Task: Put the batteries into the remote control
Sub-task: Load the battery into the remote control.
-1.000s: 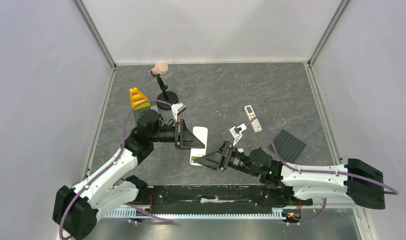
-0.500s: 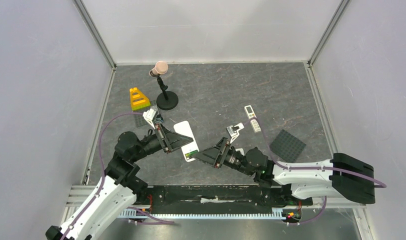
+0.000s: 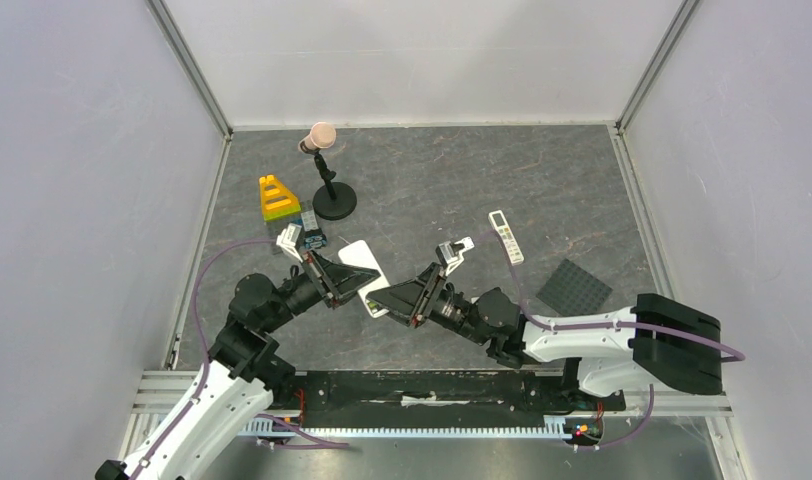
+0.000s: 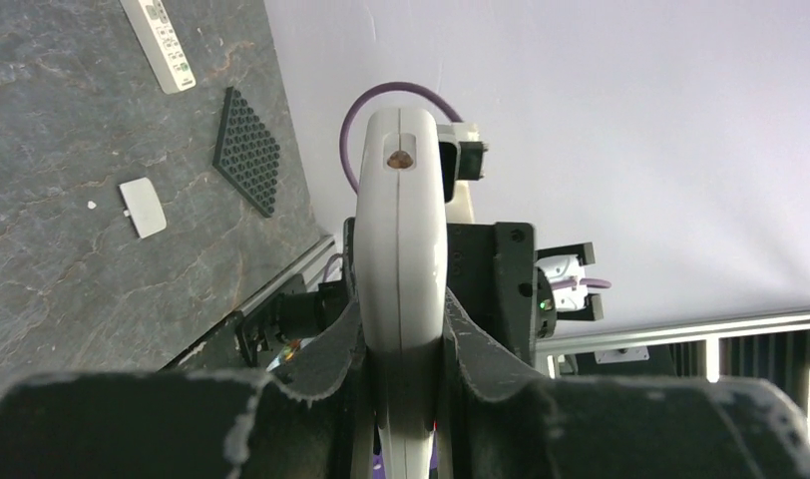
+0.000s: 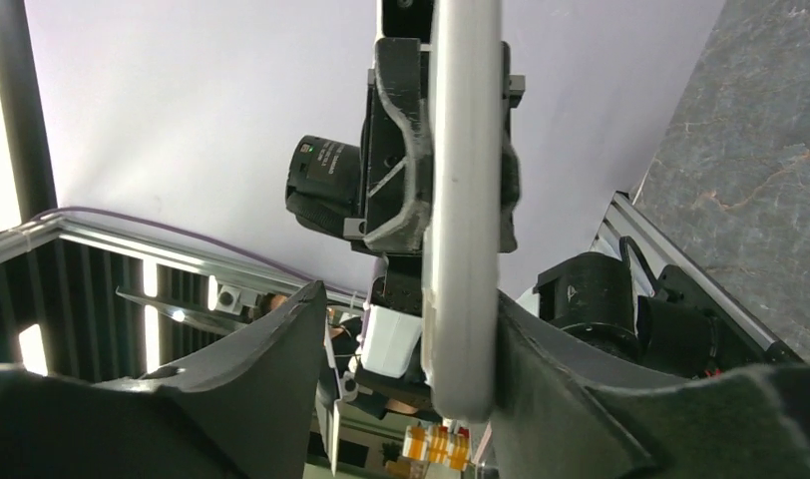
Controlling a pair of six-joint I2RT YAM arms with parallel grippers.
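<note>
Both arms were at the remote control (image 4: 401,249), which was held edge-on above the table (image 3: 432,190). Left fingers (image 4: 326,364) clamped its two faces. Right fingers (image 5: 261,399) straddled it with a gap on one side, not gripping. This looked like a handover step: next, the right should close firmly before the left lets go.

Top camera high, looking down on whole table (image 3: 462,190), wrist cameras close, facing each other, sharing the remote control (image 4: 401,259)
</note>
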